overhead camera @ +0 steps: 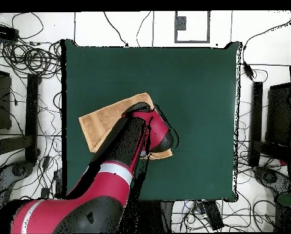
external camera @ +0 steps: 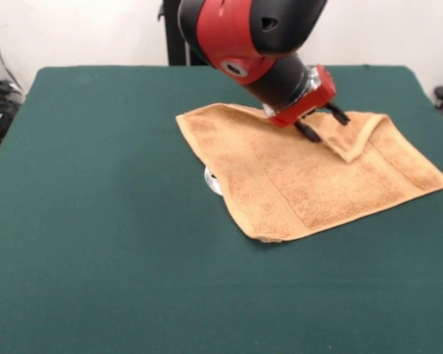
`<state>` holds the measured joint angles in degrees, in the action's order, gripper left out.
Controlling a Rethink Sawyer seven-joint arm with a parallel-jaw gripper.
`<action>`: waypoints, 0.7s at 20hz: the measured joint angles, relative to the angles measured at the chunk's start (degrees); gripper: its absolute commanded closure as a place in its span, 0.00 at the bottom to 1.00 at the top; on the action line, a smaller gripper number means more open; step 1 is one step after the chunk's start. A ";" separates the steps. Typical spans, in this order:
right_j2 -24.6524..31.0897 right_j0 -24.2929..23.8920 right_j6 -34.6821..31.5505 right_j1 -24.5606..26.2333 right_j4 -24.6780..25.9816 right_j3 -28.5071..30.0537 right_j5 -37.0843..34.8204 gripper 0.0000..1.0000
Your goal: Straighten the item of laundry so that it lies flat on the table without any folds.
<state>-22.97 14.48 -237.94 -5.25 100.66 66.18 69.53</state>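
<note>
Pinching that flipped corner [external camera: 352, 140] needs care: the tool [external camera: 322, 124] hovers open-fingered, empty, over the towel [external camera: 303, 177].

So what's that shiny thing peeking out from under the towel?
A small silvery object shows at the towel's edge on the green table. Most of it is covered, so I cannot identify it.

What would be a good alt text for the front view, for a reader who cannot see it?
A golden-tan towel lies mostly flat on a dark green table, with one far edge folded over. The red and black gripper hangs with its jaws open at that fold.
</note>
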 measured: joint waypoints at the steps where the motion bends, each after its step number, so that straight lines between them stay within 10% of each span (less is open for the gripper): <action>1: 0.01 -0.01 0.00 0.35 -0.01 -0.02 -0.23 0.00; 14: -0.03 -0.37 -0.01 1.37 -0.05 -0.74 1.26 0.00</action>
<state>-22.99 14.11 -237.95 -3.89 100.61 65.44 70.78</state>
